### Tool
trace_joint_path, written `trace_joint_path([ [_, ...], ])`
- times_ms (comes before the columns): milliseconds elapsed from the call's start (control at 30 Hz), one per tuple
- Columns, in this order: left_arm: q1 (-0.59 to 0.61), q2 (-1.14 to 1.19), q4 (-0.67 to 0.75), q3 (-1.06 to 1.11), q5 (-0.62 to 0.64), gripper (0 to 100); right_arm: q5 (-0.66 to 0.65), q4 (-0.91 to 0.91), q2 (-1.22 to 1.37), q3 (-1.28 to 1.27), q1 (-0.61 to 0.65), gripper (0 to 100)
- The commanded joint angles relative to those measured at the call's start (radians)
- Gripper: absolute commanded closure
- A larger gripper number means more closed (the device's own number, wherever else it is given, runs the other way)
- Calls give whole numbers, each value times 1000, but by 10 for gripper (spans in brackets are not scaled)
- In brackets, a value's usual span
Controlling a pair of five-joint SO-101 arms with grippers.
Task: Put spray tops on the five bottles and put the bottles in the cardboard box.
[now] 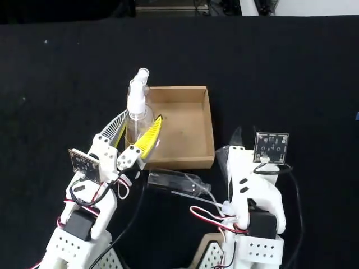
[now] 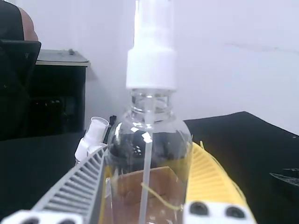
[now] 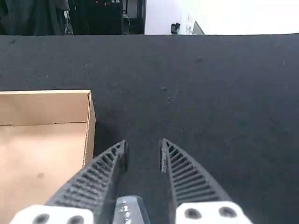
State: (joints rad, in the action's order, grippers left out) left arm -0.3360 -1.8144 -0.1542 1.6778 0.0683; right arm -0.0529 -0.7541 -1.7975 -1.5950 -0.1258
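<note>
Clear plastic shows in two bottles. One bottle (image 1: 137,122) (image 2: 149,154) stands upright, clamped in the left gripper (image 1: 143,116) (image 2: 148,149) between its one grey finger (image 2: 74,186) and its one yellow finger (image 2: 205,177). A white spray top (image 1: 136,98) (image 2: 151,60) sits on its neck, and its thin tube runs down inside. Past the grey finger's tip is a second spray top (image 2: 92,137), also white; what it sits on I cannot tell.

One cardboard box (image 1: 210,123) (image 3: 46,140) lies open-topped just ahead of the left gripper, on the yellow finger's side. The held bottle is at the box's left edge.

The second bottle (image 1: 171,180) lies on its side on the black table (image 1: 280,73), behind the left gripper and beside the right arm's base, neck toward that arm.

The right gripper (image 3: 142,149) has two black fingers standing apart over bare cloth with nothing between the tips. The box lies just off one finger's side, near it.
</note>
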Motion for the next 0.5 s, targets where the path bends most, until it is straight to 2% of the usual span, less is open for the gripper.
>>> trace_joint_path([
  [0, 18, -2, 68, 21, 2, 970, 6, -3, -97, 1, -18, 903],
  [200, 84, 256, 241, 28, 2, 970, 6, -3, -97, 1, -18, 903],
  [367, 88, 528, 557, 28, 9, 970, 6, -5, -97, -1, -18, 903],
  [467, 81, 644, 652, 19, 9, 970, 6, -5, -97, -1, -18, 903],
])
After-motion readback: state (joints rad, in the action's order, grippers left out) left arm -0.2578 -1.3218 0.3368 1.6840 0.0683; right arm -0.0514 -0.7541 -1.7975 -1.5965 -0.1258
